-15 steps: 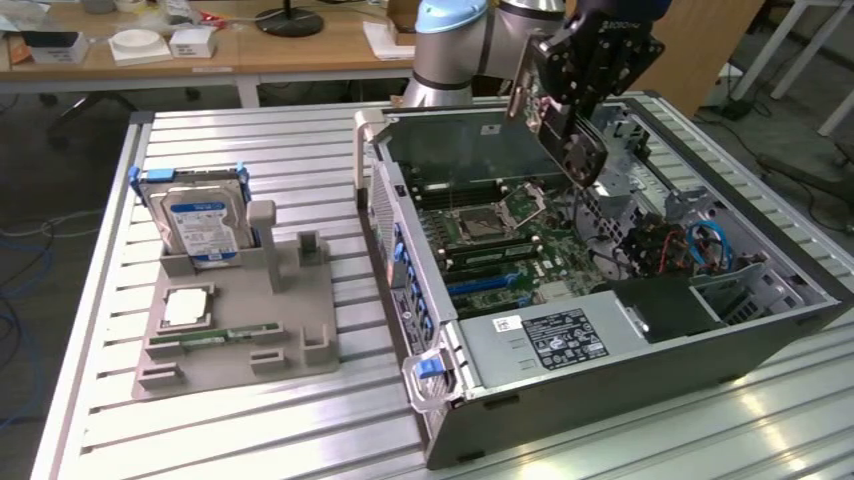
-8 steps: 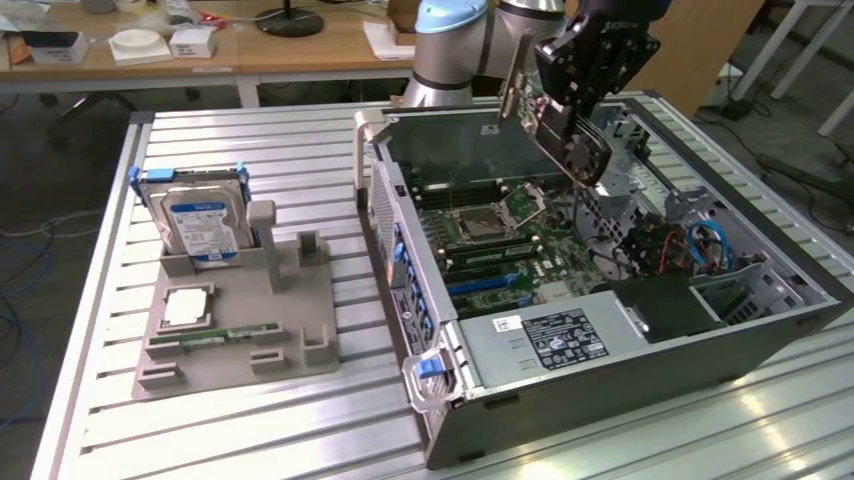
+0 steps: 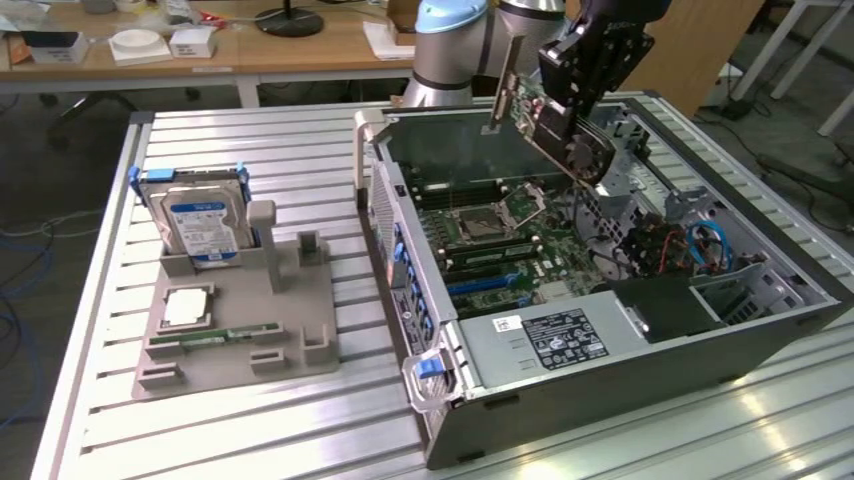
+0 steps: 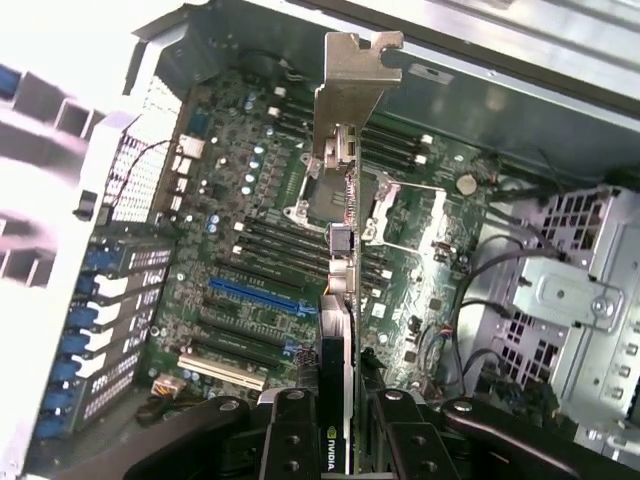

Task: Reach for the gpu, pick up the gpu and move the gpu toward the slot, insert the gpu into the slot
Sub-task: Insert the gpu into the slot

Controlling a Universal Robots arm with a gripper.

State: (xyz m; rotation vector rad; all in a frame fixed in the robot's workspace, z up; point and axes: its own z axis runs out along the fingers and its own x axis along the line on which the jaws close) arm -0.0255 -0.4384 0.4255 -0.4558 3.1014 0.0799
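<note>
The hand (image 4: 342,425) is clamped on the gpu (image 3: 541,115) and holds it in the air, tilted, over the open computer case (image 3: 641,330) on the bench (image 3: 240,440). In the wrist view the card is seen edge-on, its silver bracket (image 4: 352,100) above the motherboard (image 4: 240,200). At the exterior view's left, a grey fixture (image 3: 227,335) carries a hard drive (image 3: 200,225).

- The gripper (image 4: 338,425) clamps the gpu (image 4: 340,330) edge-on, with a black finger (image 4: 290,435) against each face.
- The gpu's silver bracket (image 4: 352,90) is at the end away from the gripper.
- The gpu hangs clear above the motherboard (image 4: 250,190) inside the open case (image 4: 500,95).
- The gpu partly hides a CPU socket (image 4: 402,215).
- A blue slot (image 4: 262,296) lies beside the gpu.
- A perforated cage (image 4: 575,290) stands beside the motherboard.
</note>
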